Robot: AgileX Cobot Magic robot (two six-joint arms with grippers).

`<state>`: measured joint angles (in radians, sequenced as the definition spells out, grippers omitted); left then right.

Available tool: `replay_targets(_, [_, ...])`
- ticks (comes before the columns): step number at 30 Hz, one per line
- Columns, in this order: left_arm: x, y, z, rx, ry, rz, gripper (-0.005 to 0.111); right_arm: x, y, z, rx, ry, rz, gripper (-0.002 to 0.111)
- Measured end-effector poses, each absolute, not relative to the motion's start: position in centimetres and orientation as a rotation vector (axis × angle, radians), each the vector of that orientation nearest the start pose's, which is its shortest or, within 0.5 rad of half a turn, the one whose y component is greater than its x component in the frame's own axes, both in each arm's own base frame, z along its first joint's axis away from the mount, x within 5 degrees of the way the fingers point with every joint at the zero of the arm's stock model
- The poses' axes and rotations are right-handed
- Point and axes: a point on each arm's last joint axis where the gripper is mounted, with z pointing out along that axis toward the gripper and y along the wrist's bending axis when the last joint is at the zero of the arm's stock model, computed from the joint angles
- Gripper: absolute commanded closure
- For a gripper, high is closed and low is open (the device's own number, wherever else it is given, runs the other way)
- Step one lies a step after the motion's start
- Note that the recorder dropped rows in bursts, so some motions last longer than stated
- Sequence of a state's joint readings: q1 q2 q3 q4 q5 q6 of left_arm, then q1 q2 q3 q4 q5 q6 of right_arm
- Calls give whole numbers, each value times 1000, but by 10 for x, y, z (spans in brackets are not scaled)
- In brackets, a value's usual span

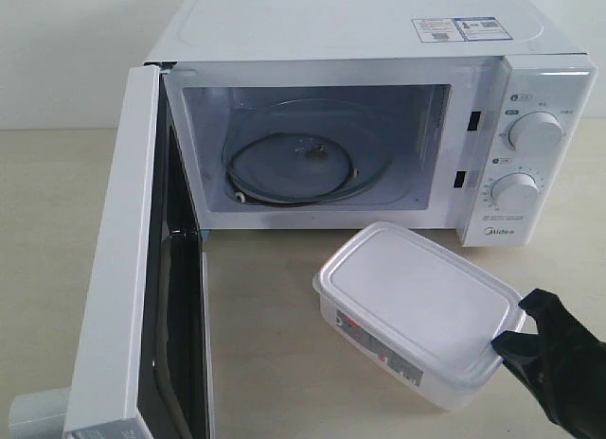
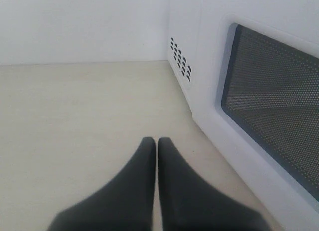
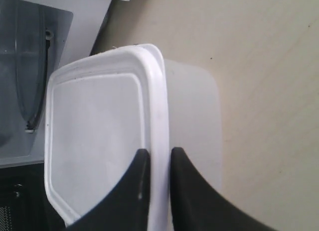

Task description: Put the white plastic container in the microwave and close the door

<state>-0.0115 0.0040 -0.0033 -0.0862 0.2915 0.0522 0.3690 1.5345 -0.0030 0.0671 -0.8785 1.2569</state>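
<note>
Far left: left claw [image 2: 157, 141] pressed shut on nothing, well above the counter [image 2: 75, 116], just beside the outer face of the door [image 1: 114, 269] — probably parked there to stay clear and push it closed later. Door swung wide toward the near side, leaving the mouth of the microwave [image 1: 379, 42] open. Inside, only the bare glass turntable [image 1: 303, 155] — nothing loaded yet. Right of centre, near, just outside that mouth: the white plastic container [image 1: 417, 307], lid on. Pinched at its near-right corner by the right claw [image 1: 511, 340], narrow, clamped across the lid's rim. Resting or lifted: cannot tell.
</note>
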Motion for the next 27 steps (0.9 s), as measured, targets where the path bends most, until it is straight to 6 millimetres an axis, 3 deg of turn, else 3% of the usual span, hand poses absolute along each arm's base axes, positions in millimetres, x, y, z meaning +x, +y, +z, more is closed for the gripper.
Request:
replay_targets(17, [55,-3,188,1,1775,-52,103,147,60,112,960,2093,939,108])
replay_targets(19, [55,-3,188,1,1775,-52,103,147,60,112,959,2094,940,102])
replay_targets(25, [55,-3,188,1,1775,-52,103,146,60,111,959,2109,935,59])
replay_targets(27, [55,-3,188,1,1775,-52,103,145,60,110,965,2124,927,55])
